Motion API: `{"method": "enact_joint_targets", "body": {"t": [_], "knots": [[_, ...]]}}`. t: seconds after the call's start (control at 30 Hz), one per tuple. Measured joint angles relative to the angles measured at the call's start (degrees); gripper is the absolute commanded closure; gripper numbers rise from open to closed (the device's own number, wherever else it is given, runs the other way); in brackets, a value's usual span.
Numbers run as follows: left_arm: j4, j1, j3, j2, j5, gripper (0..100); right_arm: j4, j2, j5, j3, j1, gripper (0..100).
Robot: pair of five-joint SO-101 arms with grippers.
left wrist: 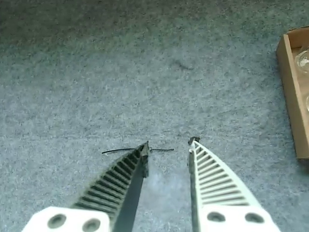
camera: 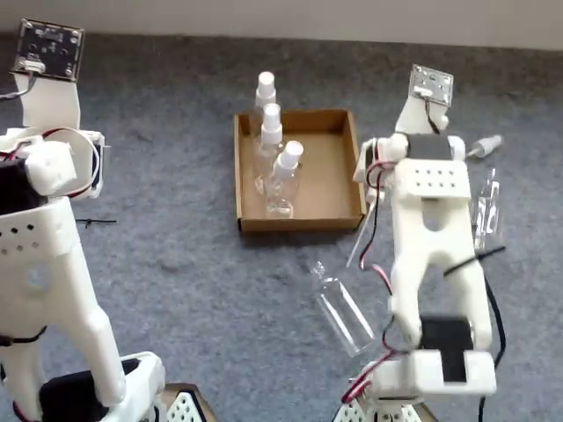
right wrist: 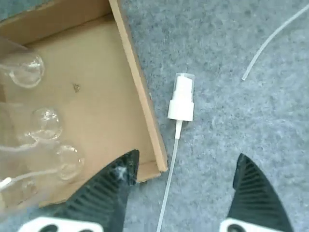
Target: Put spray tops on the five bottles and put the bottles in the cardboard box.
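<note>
- The right gripper (right wrist: 187,157) is hanging wide open, empty, over the spray top (right wrist: 181,104) lying alongside the box (right wrist: 137,87) wall.
- The left gripper (left wrist: 169,145) is hanging open, empty, farther off.

White plastic arms (camera: 435,229) bear black motors (camera: 444,338), red-black cables (camera: 376,176), and a ribbed left tool (left wrist: 169,145).

1. You had three clear plastic bottles (camera: 269,163) with white spray tops (camera: 289,155) standing in the shallow brown cardboard box (camera: 299,225).
2. An uncapped clear bottle (camera: 343,312) lay sideways before it.
3. A loose white spray top (right wrist: 181,104) lay beside its wall.
</note>
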Motion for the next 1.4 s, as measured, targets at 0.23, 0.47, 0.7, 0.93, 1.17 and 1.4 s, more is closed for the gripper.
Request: {"method": "enact_joint_targets", "body": {"t": [0.23, 0.47, 0.7, 0.93, 1.17, 1.4], "knots": [[-9.32, -2.99, 9.67, 0.0, -0.18, 87, 0.0, 17.67, 0.0, -12.13, 1.58, 74.8], [-10.99, -3.96, 10.46, 0.0, -3.52, 87, 0.0, 29.01, 0.0, -18.81, 1.76, 75.0], [-10.99, -3.96, 10.46, 0.0, -3.52, 87, -0.18, 32.53, -0.09, -20.22, 2.02, 82.7], [-10.99, -4.31, 10.46, 0.0, -3.69, 87, -0.35, 34.11, -0.09, -20.13, 3.52, 90.2], [-10.99, -4.4, 10.46, 0.0, -3.69, 87, 6.68, 29.01, 1.23, -23.21, 5.71, 96.8], [-10.99, -4.4, 10.46, 0.0, -3.69, 87, 22.42, 13.36, 7.21, -31.03, -0.97, 96.8]]}}
